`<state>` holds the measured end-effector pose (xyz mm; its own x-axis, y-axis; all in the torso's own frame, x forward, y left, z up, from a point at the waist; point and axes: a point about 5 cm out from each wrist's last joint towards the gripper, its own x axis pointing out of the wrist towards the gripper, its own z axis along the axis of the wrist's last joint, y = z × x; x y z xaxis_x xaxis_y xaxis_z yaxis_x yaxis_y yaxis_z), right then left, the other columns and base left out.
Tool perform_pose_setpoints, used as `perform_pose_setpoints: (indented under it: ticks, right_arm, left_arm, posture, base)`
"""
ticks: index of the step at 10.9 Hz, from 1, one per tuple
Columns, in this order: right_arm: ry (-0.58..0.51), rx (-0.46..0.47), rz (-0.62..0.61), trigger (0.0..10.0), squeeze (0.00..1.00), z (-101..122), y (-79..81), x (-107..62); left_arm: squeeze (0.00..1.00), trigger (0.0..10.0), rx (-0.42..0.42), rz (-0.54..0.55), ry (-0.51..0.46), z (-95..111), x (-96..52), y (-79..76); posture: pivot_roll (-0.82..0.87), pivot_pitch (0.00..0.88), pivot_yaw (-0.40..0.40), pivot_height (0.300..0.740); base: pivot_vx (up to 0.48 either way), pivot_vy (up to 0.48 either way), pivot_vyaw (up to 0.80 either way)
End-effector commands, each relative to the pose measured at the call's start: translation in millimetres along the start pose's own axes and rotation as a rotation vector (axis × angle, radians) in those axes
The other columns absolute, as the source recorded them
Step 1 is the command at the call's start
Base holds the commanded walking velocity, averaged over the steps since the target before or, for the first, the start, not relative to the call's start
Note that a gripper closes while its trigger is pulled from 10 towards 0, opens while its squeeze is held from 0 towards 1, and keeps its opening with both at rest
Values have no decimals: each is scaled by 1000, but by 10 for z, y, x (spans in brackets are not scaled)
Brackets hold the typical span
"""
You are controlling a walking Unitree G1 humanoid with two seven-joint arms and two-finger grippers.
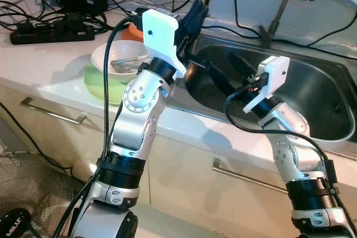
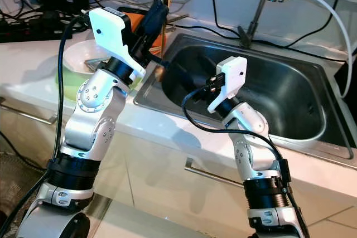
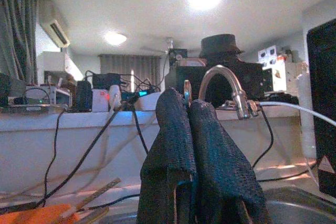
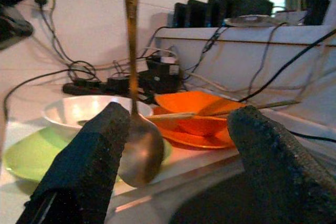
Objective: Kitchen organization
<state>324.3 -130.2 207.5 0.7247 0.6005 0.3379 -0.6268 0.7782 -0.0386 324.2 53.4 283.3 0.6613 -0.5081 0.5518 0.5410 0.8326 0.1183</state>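
The white bowl [image 1: 119, 59] holds cutlery and sits on a green plate [image 1: 101, 85]; orange dishes [image 4: 197, 114] lie behind.

The left gripper [image 3: 191, 111], raised above the sink [image 1: 312, 90] rim, is closed on a spoon [image 4: 139, 148] that hangs just beyond the right gripper [image 4: 173, 156]'s parted fingers, untouched.

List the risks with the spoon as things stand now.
1. The spoon hangs by its thin handle, apparently from the shut left gripper, near the sink rim; it could slip and drop.
2. The right gripper stands open just short of the spoon's rounded end; closing there may not grip it.
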Motion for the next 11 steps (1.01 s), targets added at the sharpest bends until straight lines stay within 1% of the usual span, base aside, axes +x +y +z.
perform_pose_setpoints:
  ticks: [1,2,5,8,10,11]
  right_arm:
    - [-8,5,31,10000,0,33,56,21]
    - [-2,13,43,10000,0,15,90,22]
    - [-6,49,66,10000,0,-8,202,43]
    - [7,57,63,10000,0,-59,265,77]
    - [18,57,31,10000,0,-93,278,107]
    - [22,51,0,10000,0,-105,249,120]
  left_arm:
    - [0,10000,-15,-37,13,-22,-1,-69]
    - [0,10000,-14,-57,21,-26,0,-92]
    - [0,10000,-47,-116,41,-48,-12,-163]
    - [0,10000,-85,-131,43,-41,-17,-181]
    - [0,10000,-97,-135,45,-34,-24,-177]
    - [0,10000,-102,-142,47,-31,-29,-181]
  posture:
    - [193,0,-49,740]
    - [196,0,-48,740]
    - [194,0,-43,740]
    - [200,6,-47,740]
    - [204,13,-50,740]
    - [208,14,-53,740]
  base:
    - [0,0,0]
    - [0,0,0]
    - [0,0,0]
    - [0,0,0]
    - [0,0,0]
    - [0,0,0]
